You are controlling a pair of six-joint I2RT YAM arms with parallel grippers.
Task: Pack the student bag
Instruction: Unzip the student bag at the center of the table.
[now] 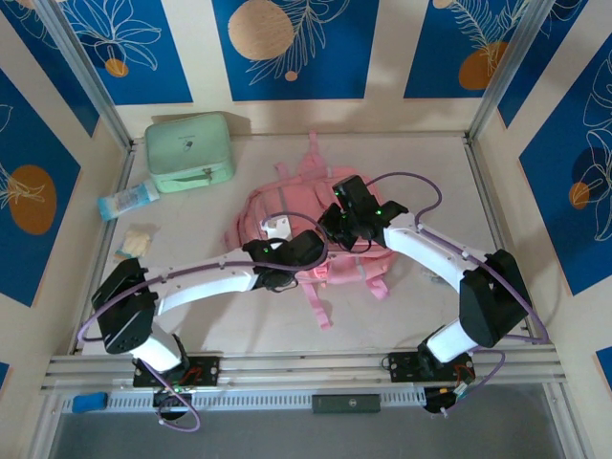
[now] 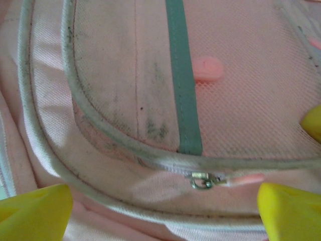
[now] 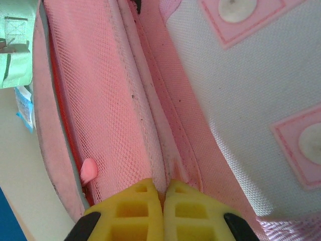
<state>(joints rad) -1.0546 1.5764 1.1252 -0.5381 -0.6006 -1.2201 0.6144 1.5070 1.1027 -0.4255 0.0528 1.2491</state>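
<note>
— What lies on the counter (image 1: pixel 402 316)?

— In the middle, the student bag (image 1: pixel 258 206): soft pink fabric, lying flat, its straps trailing toward the near edge. At the far left corner stands a mint green case (image 1: pixel 189 151), boxy with rounded edges. It bears a small dark mark, too small to read.

— And the hands?

— Both are over the bag. The left hand (image 2: pixel 163 216) is spread wide, its yellow pads far apart, holding nothing, with the bag's mesh pocket just under it. The right hand (image 3: pixel 164 201) has its yellow ribbed pads pressed together right at a piped seam of the bag. Whether fabric is caught between them I cannot tell.

— Smaller things?

— A grey-green stripe (image 2: pixel 183 75) runs down the grubby mesh panel. Below it a little metal zip pull (image 2: pixel 203 181) sits on the pocket's curved zip.
</note>
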